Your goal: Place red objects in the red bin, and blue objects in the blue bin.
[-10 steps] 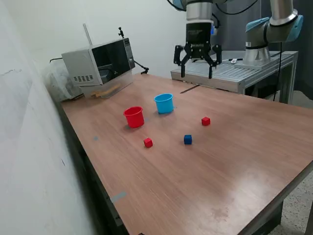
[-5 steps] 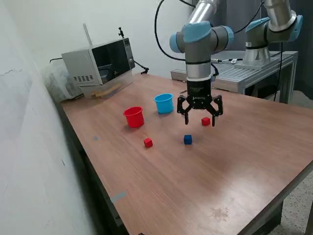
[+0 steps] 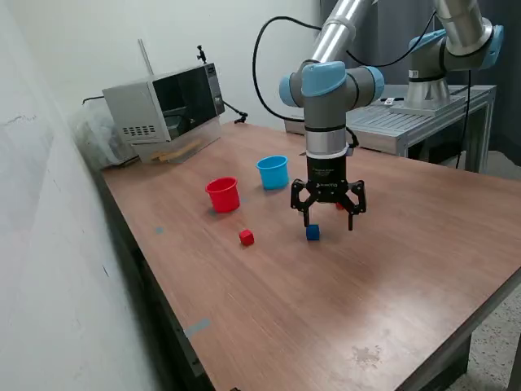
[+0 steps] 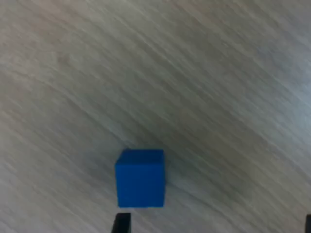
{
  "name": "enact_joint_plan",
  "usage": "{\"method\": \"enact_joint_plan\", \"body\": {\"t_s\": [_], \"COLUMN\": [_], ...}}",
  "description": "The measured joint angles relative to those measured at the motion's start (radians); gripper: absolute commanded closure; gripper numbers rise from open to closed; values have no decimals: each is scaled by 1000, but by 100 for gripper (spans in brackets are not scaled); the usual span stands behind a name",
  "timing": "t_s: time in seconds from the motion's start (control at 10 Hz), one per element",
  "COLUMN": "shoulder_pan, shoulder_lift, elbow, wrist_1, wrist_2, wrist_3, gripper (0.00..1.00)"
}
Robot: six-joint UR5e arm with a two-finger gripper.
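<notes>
wood surface (image 3: 391, 269) carries a blue cube (image 3: 313, 233); just above it the tool (image 3: 328, 221) hangs spread wide, holding nothing. only the exterior view shows both cups.

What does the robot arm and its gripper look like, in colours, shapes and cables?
The arm is made of silver-grey metal tubes with rounded light blue caps at the joints. A black cable loops from the upper link down to the wrist. The gripper is black, with a dark cylindrical body bearing small white lettering that is too small to read, and two forked, claw-like fingers.
</notes>
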Motion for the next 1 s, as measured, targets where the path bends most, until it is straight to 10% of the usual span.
{"method": "enact_joint_plan", "body": {"t_s": [1.0], "shoulder_pan": [-53], "shoulder_lift": [8], "elbow": [2], "wrist_1": [-21], "wrist_2": [-6], "wrist_3": [-29], "gripper": [0]}}
